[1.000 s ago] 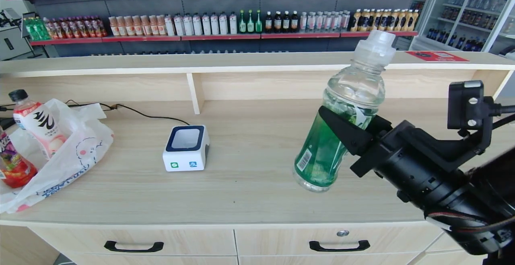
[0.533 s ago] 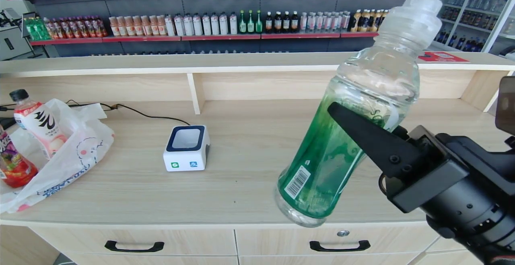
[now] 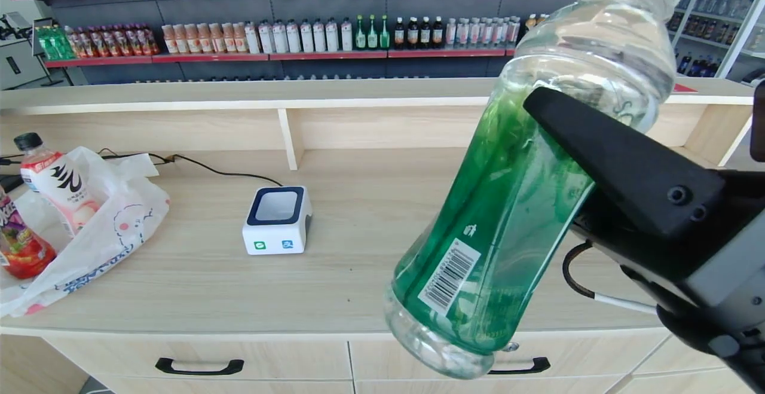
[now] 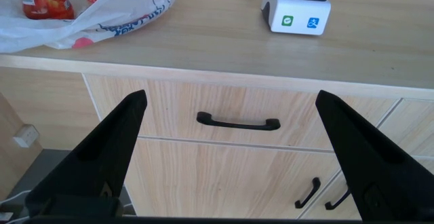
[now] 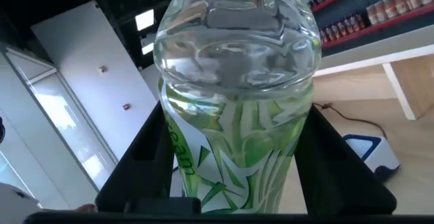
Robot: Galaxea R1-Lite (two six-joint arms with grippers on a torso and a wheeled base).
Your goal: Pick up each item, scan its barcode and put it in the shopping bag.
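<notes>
Rising closer to your head camera, the green bottle (image 3: pixel 502 214) now hangs tilted above the counter's (image 3: pixel 358 202) front edge, well right of the scanner (image 3: pixel 276 220), its barcode showing. Your right gripper (image 5: pixel 237 170) clamps its middle. Your left gripper (image 4: pixel 227 108) gapes wide before the drawers; the shopping bag (image 3: pixel 101 226) lies on the counter's left end.

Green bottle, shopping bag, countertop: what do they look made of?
Green bottle: clear glossy plastic, likely; you see through its neck, and highlights run along it. Shopping bag: thin white plastic film, crumpled and semi-translucent. Countertop: pale wood-grain surface, matt; whether solid wood or laminate cannot be told.
</notes>
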